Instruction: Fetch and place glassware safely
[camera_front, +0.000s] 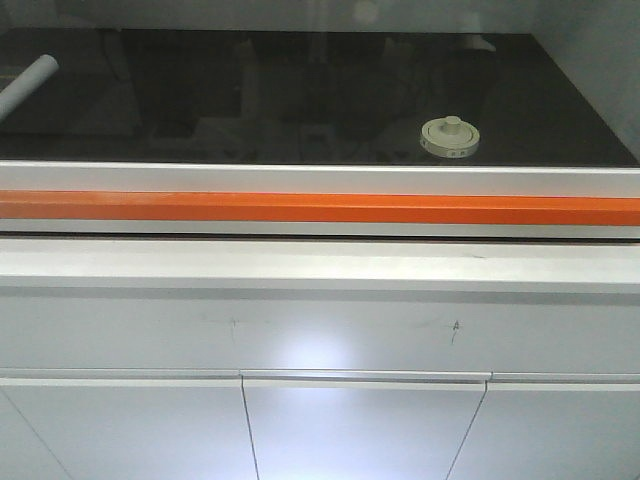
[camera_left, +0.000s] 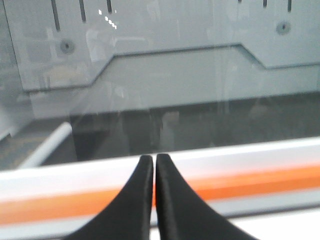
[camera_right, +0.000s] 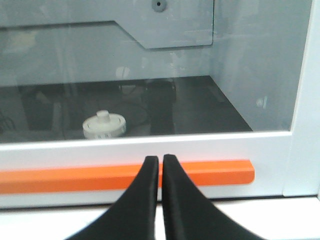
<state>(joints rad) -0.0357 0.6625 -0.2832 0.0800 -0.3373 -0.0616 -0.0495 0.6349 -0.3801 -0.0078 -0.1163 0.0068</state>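
The left gripper (camera_left: 154, 159) has two smooth, curved black jaws pressed almost together, with nothing between them. The right gripper (camera_right: 161, 159) looks the same, with a thin gap and nothing held. Both sit in front of a long orange bar (camera_right: 125, 176). Behind it, the small round cream lid with its knob stands on the shiny black tabletop (camera_front: 250, 100), toward the right. A white roll (camera_front: 28, 82) lies far left.
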